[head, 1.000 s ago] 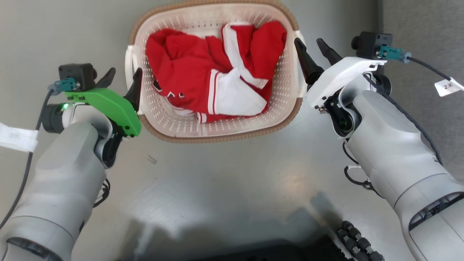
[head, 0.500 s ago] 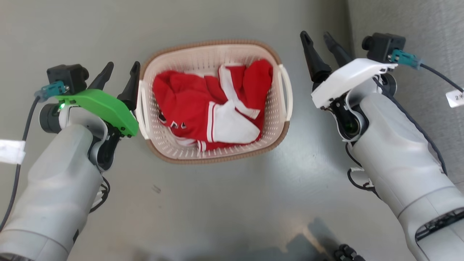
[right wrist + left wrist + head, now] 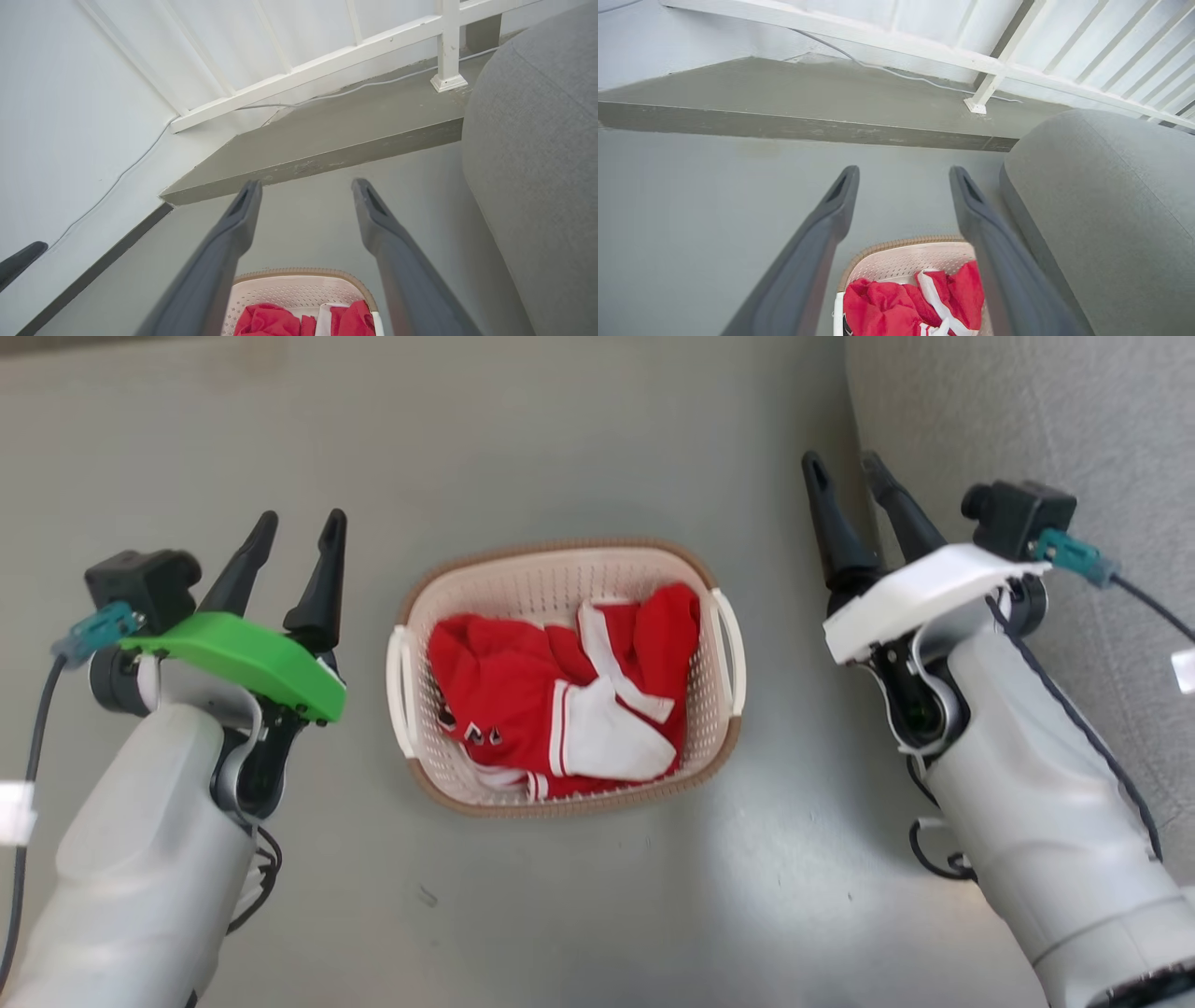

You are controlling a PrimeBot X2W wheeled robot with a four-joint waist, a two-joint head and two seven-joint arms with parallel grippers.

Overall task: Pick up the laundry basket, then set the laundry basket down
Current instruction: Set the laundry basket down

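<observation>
both sets of jaws stood released, the basket [image 3: 560, 569] on the floor [image 3: 579, 439] between them; they had left its handles [image 3: 729, 649], so the set-down looked done.

Floor [image 3: 579, 915]: smooth grey, slight sheen at near right. Laundry basket [image 3: 560, 807] sits upright on it, roughly centre. Grey upholstered block [image 3: 1027, 411] stands on the floor at right, apart from the basket. Small dark scuff [image 3: 427, 897] near-left of the basket. Far side: raised grey step [image 3: 808, 93] carrying a white railing post [image 3: 976, 106] and a thin cable [image 3: 901, 74].
</observation>
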